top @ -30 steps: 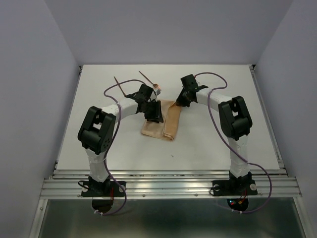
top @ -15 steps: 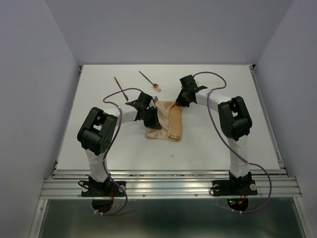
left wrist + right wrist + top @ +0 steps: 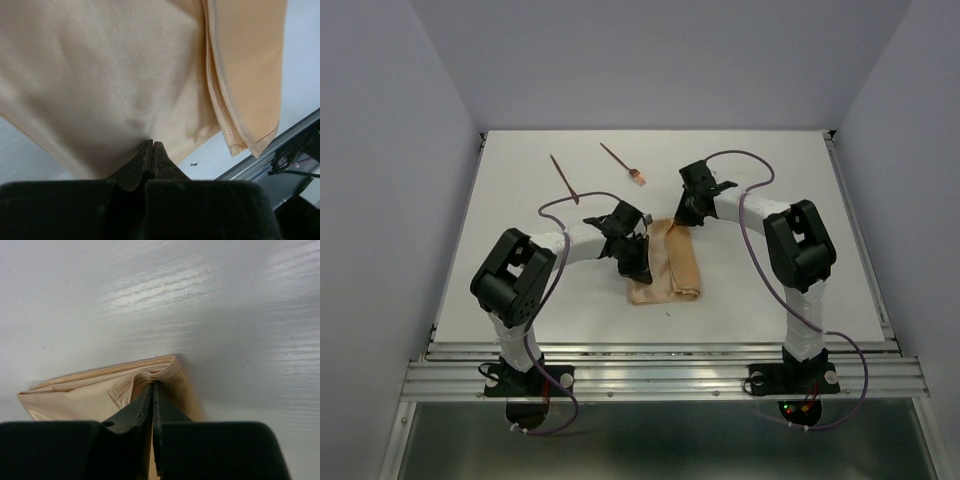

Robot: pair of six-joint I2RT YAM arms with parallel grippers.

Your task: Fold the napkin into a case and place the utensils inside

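The tan napkin (image 3: pixel 672 268) lies folded in layers on the white table between my arms. It fills the left wrist view (image 3: pixel 125 75), and its far corner shows in the right wrist view (image 3: pixel 100 390). My left gripper (image 3: pixel 636 262) is shut, resting on the napkin's left part (image 3: pixel 152 142). My right gripper (image 3: pixel 682 216) is shut on the napkin's far corner layers (image 3: pixel 153 384). The two utensils lie apart at the back left: the plain pointed stick (image 3: pixel 563 178) and the fork (image 3: pixel 623 164) with its paler head toward me.
The metal rail (image 3: pixel 660 368) runs along the table's near edge. It also shows in the left wrist view (image 3: pixel 280 145). A small dark speck (image 3: pixel 668 313) lies near the napkin. Purple cables loop over both arms.
Both grippers have pulled the napkin toward the near edge and to the right, and it has turned a little. The utensils have not moved.
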